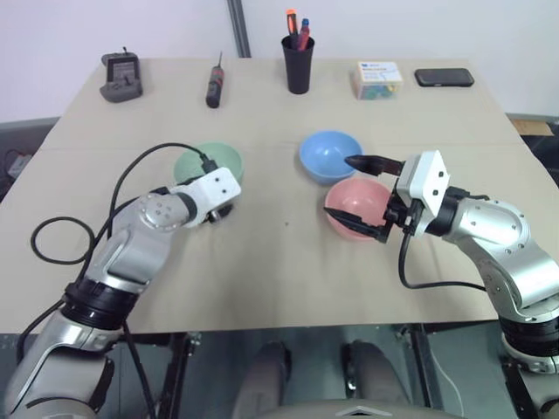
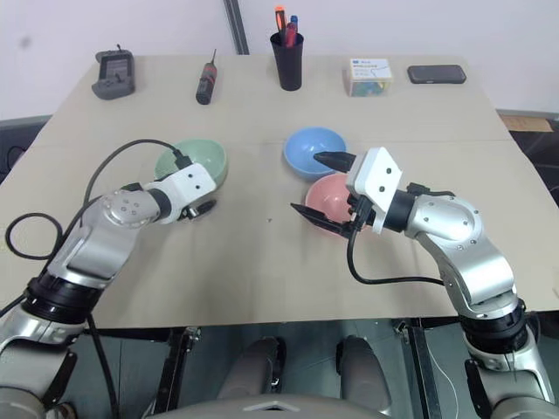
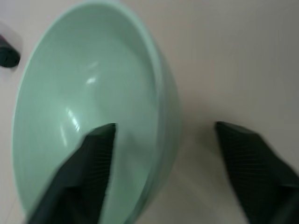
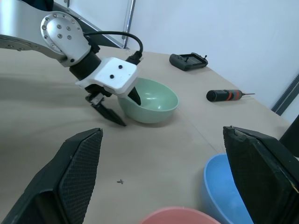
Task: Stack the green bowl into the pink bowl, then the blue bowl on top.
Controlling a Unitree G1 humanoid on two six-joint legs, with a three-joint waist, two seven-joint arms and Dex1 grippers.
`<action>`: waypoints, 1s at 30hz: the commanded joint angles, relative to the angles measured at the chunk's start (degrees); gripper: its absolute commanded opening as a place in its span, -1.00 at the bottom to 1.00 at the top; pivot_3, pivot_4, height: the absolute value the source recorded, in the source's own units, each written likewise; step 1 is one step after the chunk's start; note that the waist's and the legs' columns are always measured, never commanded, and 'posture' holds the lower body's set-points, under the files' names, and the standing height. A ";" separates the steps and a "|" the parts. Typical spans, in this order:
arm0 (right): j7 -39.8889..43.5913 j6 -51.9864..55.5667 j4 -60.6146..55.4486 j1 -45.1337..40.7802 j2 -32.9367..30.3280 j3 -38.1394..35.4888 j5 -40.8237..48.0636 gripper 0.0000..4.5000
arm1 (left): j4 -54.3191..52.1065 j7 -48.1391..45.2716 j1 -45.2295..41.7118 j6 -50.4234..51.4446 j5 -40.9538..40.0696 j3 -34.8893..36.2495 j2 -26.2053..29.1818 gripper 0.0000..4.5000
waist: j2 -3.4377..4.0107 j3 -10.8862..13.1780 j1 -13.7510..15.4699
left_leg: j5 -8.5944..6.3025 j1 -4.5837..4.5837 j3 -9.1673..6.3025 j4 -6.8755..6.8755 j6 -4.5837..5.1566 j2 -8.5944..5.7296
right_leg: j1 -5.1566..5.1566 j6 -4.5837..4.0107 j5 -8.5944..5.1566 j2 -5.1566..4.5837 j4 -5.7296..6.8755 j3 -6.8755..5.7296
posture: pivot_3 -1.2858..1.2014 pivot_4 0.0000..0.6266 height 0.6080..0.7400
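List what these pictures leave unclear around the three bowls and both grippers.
- Green bowl: near rim hidden by the left gripper in the head views.
- Pink bowl: part hidden behind the right gripper; cut off by the edge in the right wrist view.
- Whether the left gripper's fingers touch the green bowl's wall: left wrist view blurred.

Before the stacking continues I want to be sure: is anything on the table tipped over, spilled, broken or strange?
Nothing stands out. The green bowl, blue bowl and pink bowl all sit upright and separate on the table, with no spill or damage visible.
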 commanded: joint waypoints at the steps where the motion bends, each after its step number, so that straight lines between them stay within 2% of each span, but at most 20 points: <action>1: -0.30 -0.97 -2.33 0.34 -1.55 -2.37 0.57 0.94 | -0.35 -1.17 -1.83 -0.83 1.11 0.46 -0.32 -0.33 | 0.00 0.00 -0.12 | 0.00 0.01 0.01 0.00 0.00 0.00 | 0.00 0.00 0.00 0.00 0.01 0.01 | 0.03 -0.52 1.00; 3: -0.48 -0.89 -2.69 1.19 -2.16 -2.89 0.59 0.94 | -1.01 -1.98 -1.89 -0.72 0.65 0.86 -0.51 -0.70 | 0.00 0.00 -0.14 | 0.00 0.02 0.01 0.00 0.00 0.00 | 0.00 0.00 0.00 0.00 0.02 0.01 | 0.03 -0.52 1.00; 5: -1.06 -0.59 -3.14 2.07 -2.64 -3.42 0.50 0.94 | -1.93 -3.28 -1.99 -0.95 -0.19 1.46 -0.60 -0.99 | 0.00 0.00 -0.09 | 0.00 0.01 0.01 0.00 0.00 0.00 | 0.00 0.00 0.00 0.00 0.02 0.01 | 0.03 -0.52 1.00; 9: -2.23 -0.47 -4.26 5.70 -4.52 -5.72 -0.16 0.94 | -5.84 -7.65 -2.44 -1.26 -2.84 2.40 -0.16 -0.99 | 0.00 0.00 0.11 | 0.00 0.00 0.01 0.01 0.00 0.00 | 0.00 0.00 0.00 -0.01 0.02 0.01 | 0.03 -0.52 1.00; 12: -3.54 0.03 -5.44 8.93 -5.51 -7.92 -0.03 0.94 | -8.71 -10.67 -4.76 -1.79 -5.88 2.66 -1.78 -0.99 | -0.01 0.00 0.43 | 0.00 -0.02 0.01 0.03 0.00 -0.01 | 0.00 0.00 0.00 -0.03 0.00 0.01 | 0.03 -0.52 1.00; 16: -5.06 0.84 -9.03 18.25 -7.80 -14.28 -0.51 0.94 | -13.04 -16.20 -8.88 -8.29 -12.55 0.69 -7.61 -0.99 | -0.01 0.00 1.52 | 0.00 -0.05 -0.03 0.11 0.01 -0.02 | 0.05 0.00 0.00 -0.04 0.01 -0.04 | 0.03 -0.52 1.00; 21: -8.20 2.09 -15.12 31.87 -7.25 -23.52 -1.03 0.94 | -6.50 -23.93 -12.43 -21.20 -15.74 -3.71 -13.85 -0.99 | 0.08 -0.05 1.26 | -0.01 0.04 0.08 0.16 0.01 0.00 | 0.08 0.00 0.00 -0.01 0.07 0.06 | 0.03 -0.52 1.00; 26: -10.84 2.32 -19.04 36.84 -6.27 -24.78 -1.12 0.94 | 0.73 -31.80 -14.68 -27.67 -18.27 -6.21 -17.12 -0.99 | 0.09 -0.05 0.78 | -0.01 0.12 0.19 0.34 0.02 0.00 | 0.13 0.01 0.00 0.01 0.27 0.17 | 0.03 -0.52 1.00; 27: -11.30 2.43 -19.44 37.10 -6.14 -24.71 -1.09 0.94 | 2.40 -32.54 -15.47 -28.74 -18.28 -6.47 -18.11 -0.65 | 0.08 -0.04 0.82 | -0.01 0.13 0.19 0.42 0.02 0.00 | 0.13 0.01 0.00 0.01 0.35 0.18 | 0.03 -0.52 1.00; 29: -11.92 2.66 -19.77 37.11 -6.04 -24.39 -1.01 0.94 | 4.83 -33.38 -16.69 -31.42 -18.10 -6.42 -19.65 -0.44 | 0.07 -0.04 0.99 | -0.01 0.11 0.13 0.60 0.03 0.00 | 0.13 0.02 -0.01 0.04 0.49 0.14 | 0.03 -0.52 1.00; 30: -12.09 2.67 -19.79 37.09 -6.06 -24.27 -1.04 0.94 | 5.51 -33.57 -17.05 -32.20 -18.12 -6.17 -20.26 -0.15 | 0.06 -0.03 1.05 | -0.01 0.10 0.10 0.72 0.03 0.00 | 0.16 0.02 -0.01 0.05 0.57 0.13 | 0.03 -0.52 1.00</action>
